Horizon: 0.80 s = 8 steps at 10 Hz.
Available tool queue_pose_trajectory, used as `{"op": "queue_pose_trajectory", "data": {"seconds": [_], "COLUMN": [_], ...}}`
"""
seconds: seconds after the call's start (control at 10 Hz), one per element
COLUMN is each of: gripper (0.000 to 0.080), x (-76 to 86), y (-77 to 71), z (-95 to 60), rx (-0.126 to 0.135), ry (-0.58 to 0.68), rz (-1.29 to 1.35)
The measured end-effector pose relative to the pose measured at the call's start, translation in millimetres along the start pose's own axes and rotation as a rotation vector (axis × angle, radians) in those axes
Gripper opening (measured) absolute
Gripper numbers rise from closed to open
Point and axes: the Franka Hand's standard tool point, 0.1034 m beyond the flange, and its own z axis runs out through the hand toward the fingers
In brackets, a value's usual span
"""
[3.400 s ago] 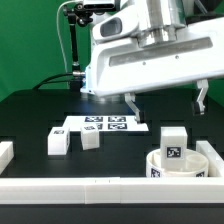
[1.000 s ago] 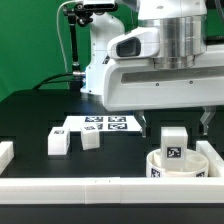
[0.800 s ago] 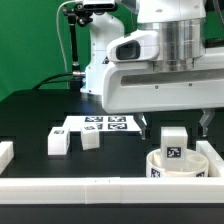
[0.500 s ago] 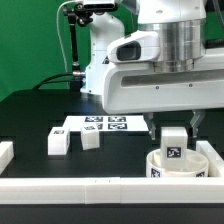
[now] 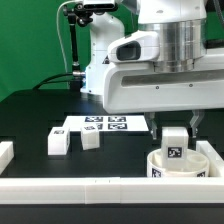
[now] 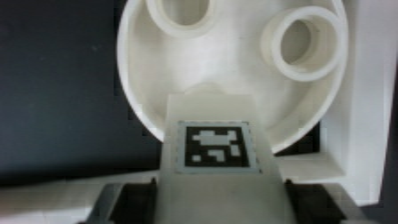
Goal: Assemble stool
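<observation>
The round white seat (image 5: pixel 160 166) lies at the exterior view's right, against the front rail. One white tagged leg (image 5: pixel 174 141) stands upright on it. My gripper (image 5: pixel 173 130) hangs straight above and is shut on that leg, one finger on each side. In the wrist view the leg (image 6: pixel 217 140) with its tag fills the space between the dark fingers (image 6: pixel 150 200), and the seat (image 6: pixel 178 70) with its round holes lies beyond it. Two more legs (image 5: pixel 58 142) (image 5: pixel 90 139) lie loose on the black table at the exterior view's left.
The marker board (image 5: pixel 105 125) lies flat behind the two loose legs. A long white rail (image 5: pixel 100 186) runs along the front edge, with a short rail piece (image 5: pixel 5 152) at the exterior view's left and another (image 5: pixel 211 156) at its right, close to the seat.
The fingers stood wide apart on either side of the upright leg a second ago and have come together onto it. The arm has hardly moved.
</observation>
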Motion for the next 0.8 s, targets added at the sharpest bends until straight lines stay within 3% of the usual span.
{"op": "queue_pose_trajectory", "data": {"seconds": [0.4,0.8], "gripper": [0.0340,0.0340], "x": [-1.6,-4.0], "y": [-6.0,-18.3], "z": [0.8,3.5], "rx": [0.029,0.091], "ry": [-0.010,0.009], "rz": [0.313,0.762]}}
